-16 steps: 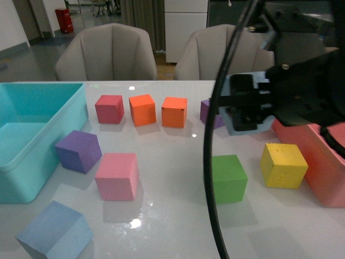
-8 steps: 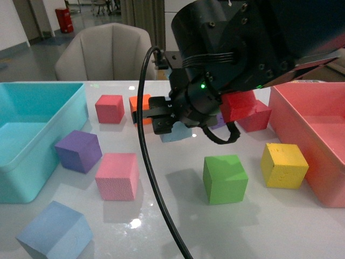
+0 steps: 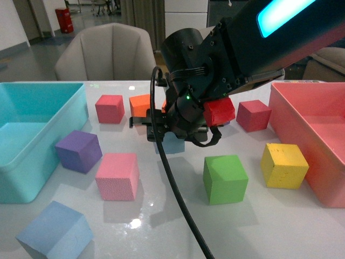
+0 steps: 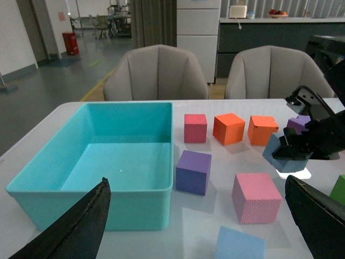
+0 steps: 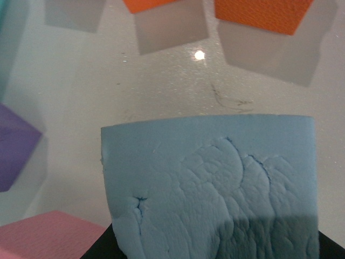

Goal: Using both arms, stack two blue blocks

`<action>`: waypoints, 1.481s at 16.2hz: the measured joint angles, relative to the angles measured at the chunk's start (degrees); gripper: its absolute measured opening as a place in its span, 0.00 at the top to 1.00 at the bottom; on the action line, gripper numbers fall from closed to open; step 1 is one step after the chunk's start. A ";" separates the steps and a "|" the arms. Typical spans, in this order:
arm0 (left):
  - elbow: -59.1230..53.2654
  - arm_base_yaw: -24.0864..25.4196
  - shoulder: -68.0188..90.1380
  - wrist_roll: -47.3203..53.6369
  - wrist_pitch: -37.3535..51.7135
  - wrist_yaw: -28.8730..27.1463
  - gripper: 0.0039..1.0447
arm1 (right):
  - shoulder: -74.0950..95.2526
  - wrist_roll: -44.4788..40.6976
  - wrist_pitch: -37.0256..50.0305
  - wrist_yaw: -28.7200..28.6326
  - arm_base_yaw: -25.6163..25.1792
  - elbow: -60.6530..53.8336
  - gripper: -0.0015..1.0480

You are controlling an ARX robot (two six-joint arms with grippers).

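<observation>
right gripper (image 3: 170, 134) pinched one blue block (image 3: 171, 144), frame centre, over table (image 3: 269, 226) | left gripper (image 4: 194, 229) spread wide | other blue block (image 3: 54, 233) sat lower left, front view

The right arm (image 3: 226, 59) fills the middle of the scene. Its end effector (image 3: 171, 135) is clamped on a blue block (image 3: 172, 145), and its black cable (image 3: 180, 210) slants across the bare strip between the pink cube (image 3: 117, 176) and the green cube (image 3: 225, 178). The turquoise bin (image 3: 32, 178) walls off the left, with the purple cube (image 3: 78, 150) just beside it. The pink bin (image 3: 323, 189) closes the right, with the yellow cube (image 3: 284, 165) near its wall. A second blue block (image 3: 54, 231) at the near left stands apart from the pink cube, open from above. The near right worktop (image 3: 269, 232) is bare.
</observation>
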 joint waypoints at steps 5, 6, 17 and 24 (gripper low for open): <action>0.00 0.00 0.00 0.00 0.00 -0.02 0.06 | 2.14 1.97 -2.64 1.16 -0.37 2.64 0.57; 0.00 0.00 0.00 0.00 0.00 0.00 0.06 | 2.58 2.10 -3.02 1.57 -0.37 3.02 0.57; 0.00 0.00 0.00 0.00 0.00 -0.02 0.06 | 5.86 2.29 -6.21 3.89 -0.39 7.87 0.04; 0.00 0.00 0.00 0.00 0.00 0.00 0.06 | -27.96 5.01 22.99 11.85 -2.91 -27.36 0.06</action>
